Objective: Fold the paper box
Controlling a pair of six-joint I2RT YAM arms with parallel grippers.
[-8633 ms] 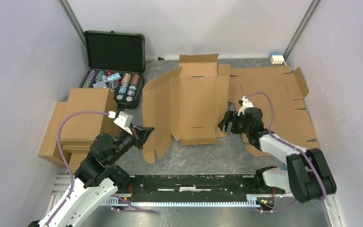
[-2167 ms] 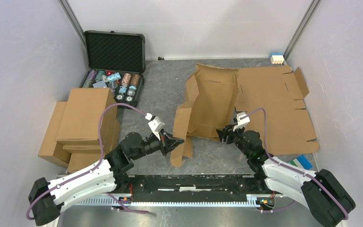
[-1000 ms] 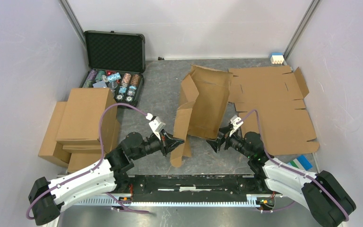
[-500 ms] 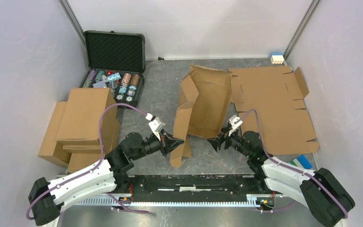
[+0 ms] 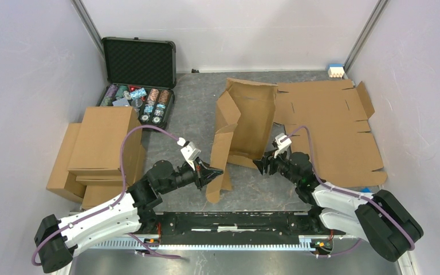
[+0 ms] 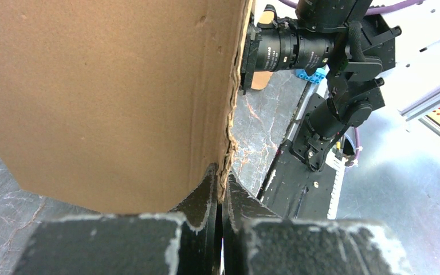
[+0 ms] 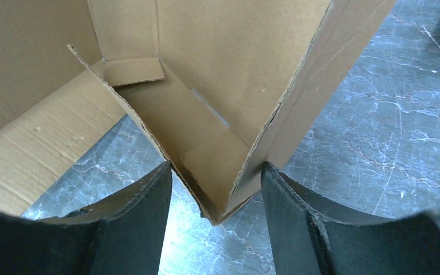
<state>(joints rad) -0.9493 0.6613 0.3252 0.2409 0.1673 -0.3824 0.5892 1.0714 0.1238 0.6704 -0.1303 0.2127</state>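
My left claw (image 6: 220,177) pinches the brown corrugated cardboard box (image 5: 252,123). My right claw (image 7: 216,172) straddles its corner, unclenched; I should squeeze evenly.

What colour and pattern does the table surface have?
The table is dark grey with pale marble-like veins; the right wrist view shows it best.

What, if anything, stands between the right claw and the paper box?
Nothing visible does. In the right wrist view, the right claw has a folded corner of the paper box between its open fingers, with only bare table beside it. The left claw is shut on another flap's edge.
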